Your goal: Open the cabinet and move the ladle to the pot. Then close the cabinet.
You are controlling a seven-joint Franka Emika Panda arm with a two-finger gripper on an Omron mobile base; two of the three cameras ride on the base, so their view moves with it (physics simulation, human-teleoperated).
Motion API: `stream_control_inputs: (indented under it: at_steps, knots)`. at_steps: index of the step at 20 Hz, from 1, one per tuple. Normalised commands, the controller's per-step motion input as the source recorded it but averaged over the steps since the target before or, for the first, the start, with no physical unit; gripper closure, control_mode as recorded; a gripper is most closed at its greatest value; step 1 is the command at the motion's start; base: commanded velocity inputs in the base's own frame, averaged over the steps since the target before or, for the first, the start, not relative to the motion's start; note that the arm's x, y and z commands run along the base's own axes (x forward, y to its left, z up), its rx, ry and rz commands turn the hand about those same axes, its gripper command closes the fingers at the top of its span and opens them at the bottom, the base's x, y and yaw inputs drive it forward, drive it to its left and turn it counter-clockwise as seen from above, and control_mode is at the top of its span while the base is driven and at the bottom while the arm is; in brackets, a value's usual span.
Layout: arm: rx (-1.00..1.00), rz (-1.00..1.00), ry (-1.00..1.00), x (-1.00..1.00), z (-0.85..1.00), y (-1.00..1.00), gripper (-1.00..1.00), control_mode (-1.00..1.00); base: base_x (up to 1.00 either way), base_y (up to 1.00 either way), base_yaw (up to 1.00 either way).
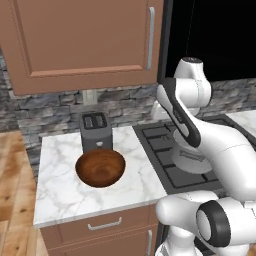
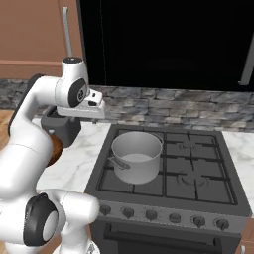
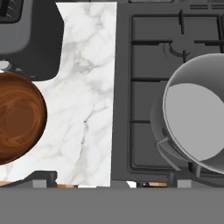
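The cabinet (image 1: 80, 40) hangs on the wall at upper left, its door shut and its long silver handle (image 1: 151, 37) on the right side. The ladle is hidden. The pot (image 2: 136, 156) stands empty on the front left burner of the stove; the hand view shows it as well (image 3: 197, 113). My gripper (image 3: 113, 178) is open with nothing between its fingers. It hangs high, looking straight down at the seam between counter and stove, left of the pot. In the right base view my hand (image 2: 93, 106) sits above the counter's right end, well below the cabinet handle.
A dark toaster (image 1: 95, 131) stands at the back of the marble counter (image 1: 60, 195), with a round wooden bowl (image 1: 100, 167) in front of it. The stove (image 2: 198, 168) fills the right. Drawers (image 1: 105, 225) sit below the counter.
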Motion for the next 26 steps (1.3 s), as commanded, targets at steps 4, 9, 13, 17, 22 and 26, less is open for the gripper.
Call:
stream_control_inputs:
  at_steps: [4,9,13,17,22,26]
  knots:
    - [0.00,0.00,0.00,0.00,0.00,0.00,-1.00,1.00,0.04,0.00,0.00]
    - [0.00,0.00,0.00,0.00,0.00,0.00,-1.00,1.00,0.00,0.00,0.00]
    - [0.00,0.00,0.00,0.00,0.00,0.00,-1.00,1.00,0.00,0.00,0.00]
    - [0.00,0.00,0.00,0.00,0.00,0.00,-1.00,1.00,-0.02,0.00,0.00]
    - [0.00,0.00,-0.20,-0.40,0.00,0.06,-1.00,-1.00,0.00,0.00,0.00]
    - [0.00,0.00,-0.41,-0.73,0.12,0.12,-1.00,-1.00,0.00,0.00,0.00]
